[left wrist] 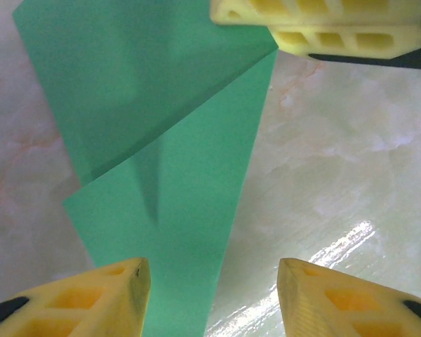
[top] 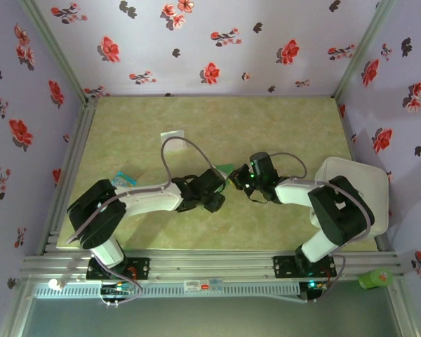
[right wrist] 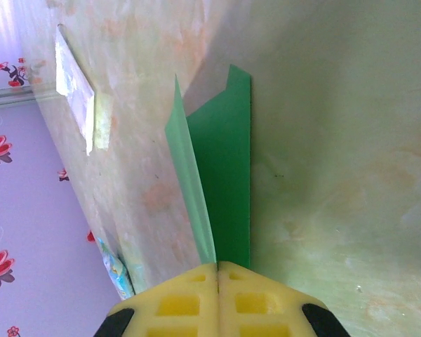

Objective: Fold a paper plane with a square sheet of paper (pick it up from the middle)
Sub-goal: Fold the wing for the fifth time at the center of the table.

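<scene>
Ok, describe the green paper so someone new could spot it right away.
Look at the middle of the marbled table, where the arms meet. The green paper lies there, partly folded, one end pinched in the right gripper. Unlike the whitish packet farther back, it is bright green.

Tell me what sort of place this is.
Probably a purpose-built robot test booth, not a home or workshop: floral-print walls close in a marbled tabletop on three sides, and the left arm and right arm are mounted on an aluminium rail at its near edge.
</scene>
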Available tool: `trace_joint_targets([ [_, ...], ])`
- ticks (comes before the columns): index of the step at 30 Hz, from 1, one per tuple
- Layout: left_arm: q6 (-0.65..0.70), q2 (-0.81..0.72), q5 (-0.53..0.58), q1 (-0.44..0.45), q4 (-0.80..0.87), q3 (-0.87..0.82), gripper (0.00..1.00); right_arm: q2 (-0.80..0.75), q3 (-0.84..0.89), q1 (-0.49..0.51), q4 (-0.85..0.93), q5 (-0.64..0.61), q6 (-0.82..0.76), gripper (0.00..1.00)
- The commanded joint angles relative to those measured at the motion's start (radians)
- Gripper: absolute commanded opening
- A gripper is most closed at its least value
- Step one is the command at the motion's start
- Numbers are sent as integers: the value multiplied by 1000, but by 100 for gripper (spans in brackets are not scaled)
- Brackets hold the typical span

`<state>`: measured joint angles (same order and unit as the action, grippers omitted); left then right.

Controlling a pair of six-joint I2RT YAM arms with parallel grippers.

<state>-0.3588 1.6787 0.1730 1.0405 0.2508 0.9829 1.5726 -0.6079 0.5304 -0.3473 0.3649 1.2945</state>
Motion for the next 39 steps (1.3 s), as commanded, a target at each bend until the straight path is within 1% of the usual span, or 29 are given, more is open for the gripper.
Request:
trace_joint_targets([
  [1,31,39,89,23,43,45,52,-21,-18,8,5,-23,19,3],
  [7,33,74,156,38,65,66,51,-22,-21,10,7,-19,18,4],
  [14,47,88,178,48,78,69,49,-22,-26,11,7,-16,19,4],
  [21,61,92,180,56,78,65,42,-22,-22,11,5,-16,21,4],
  [24,61,90,184,58,79,62,36,-21,-22,11,4,-14,20,4],
  [27,62,91,187,59,83,60,34,-22,-22,11,5,-14,21,4],
  [29,61,92,188,59,83,57,34,-24,-22,11,5,-14,21,4],
  [33,64,89,190,61,81,51,38,-28,-21,11,4,-14,22,4],
  [39,71,95,194,61,78,47,39,-28,-22,12,3,-13,23,3],
])
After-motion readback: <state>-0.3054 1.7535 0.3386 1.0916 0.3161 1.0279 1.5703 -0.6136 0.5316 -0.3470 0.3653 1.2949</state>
